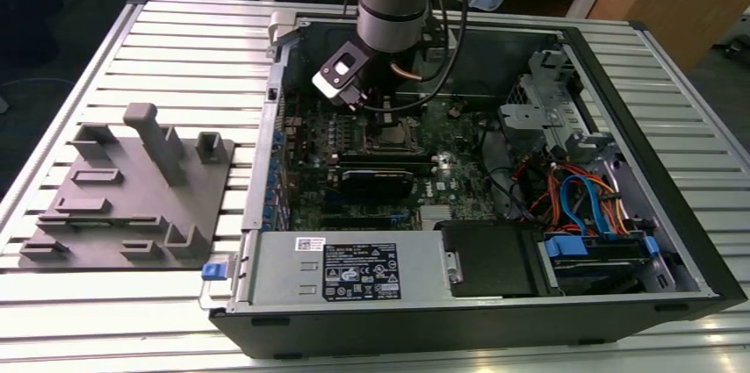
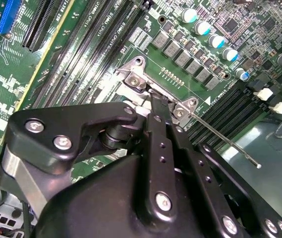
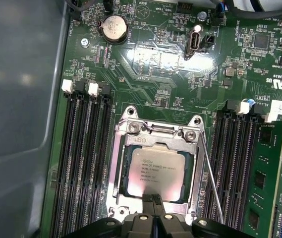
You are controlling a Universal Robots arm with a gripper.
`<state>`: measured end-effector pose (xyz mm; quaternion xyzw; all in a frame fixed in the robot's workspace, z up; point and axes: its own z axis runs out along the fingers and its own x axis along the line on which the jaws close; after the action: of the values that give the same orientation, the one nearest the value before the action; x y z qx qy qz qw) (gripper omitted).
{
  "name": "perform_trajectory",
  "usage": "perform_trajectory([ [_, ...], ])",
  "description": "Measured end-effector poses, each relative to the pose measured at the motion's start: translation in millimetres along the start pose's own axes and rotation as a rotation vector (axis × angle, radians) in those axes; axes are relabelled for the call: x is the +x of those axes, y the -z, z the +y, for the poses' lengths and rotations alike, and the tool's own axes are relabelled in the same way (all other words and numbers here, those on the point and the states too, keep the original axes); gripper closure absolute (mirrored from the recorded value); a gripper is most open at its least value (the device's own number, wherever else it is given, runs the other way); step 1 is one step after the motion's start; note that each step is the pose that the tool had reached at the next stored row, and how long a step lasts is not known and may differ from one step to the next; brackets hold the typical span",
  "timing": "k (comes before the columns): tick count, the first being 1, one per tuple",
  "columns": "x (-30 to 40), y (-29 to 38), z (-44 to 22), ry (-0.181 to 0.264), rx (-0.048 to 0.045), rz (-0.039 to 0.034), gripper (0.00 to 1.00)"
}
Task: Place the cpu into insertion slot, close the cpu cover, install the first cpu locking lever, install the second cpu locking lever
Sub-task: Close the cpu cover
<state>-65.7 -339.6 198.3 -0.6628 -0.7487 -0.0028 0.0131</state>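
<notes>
The cpu [image 3: 155, 171], a flat silvery square chip, lies in the insertion slot [image 3: 112, 173] on the green board. The cpu cover [image 3: 127, 148], a thin metal frame with a window, lies flat over the chip. My gripper [image 3: 153, 199] is shut, its two thin black fingertips pressed together at the cover's edge next to the chip; the second wrist view shows the gripper [image 2: 153, 96] from behind at the socket's bracket. A thin metal locking lever [image 3: 211, 183] sticks out slanted beside the socket, unlatched, and the lever [image 2: 225, 144] juts out over the memory slots. In the exterior view the gripper [image 1: 381, 117] hangs over the socket inside the open computer case.
Long black memory slots [image 3: 84, 163] flank the socket on both sides. A green card [image 3: 269, 173] and the grey case wall [image 3: 17, 99] stand close by. Cables [image 1: 574, 197] and a labelled grey box [image 1: 340, 272] fill the case; a grey fixture [image 1: 129, 189] lies on the slatted table.
</notes>
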Motion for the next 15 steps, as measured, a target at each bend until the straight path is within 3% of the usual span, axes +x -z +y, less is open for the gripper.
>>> perform_trajectory([
  [15, 0.2, 7.1, 0.8, 0.000, -0.0005, 0.0006, 0.90],
])
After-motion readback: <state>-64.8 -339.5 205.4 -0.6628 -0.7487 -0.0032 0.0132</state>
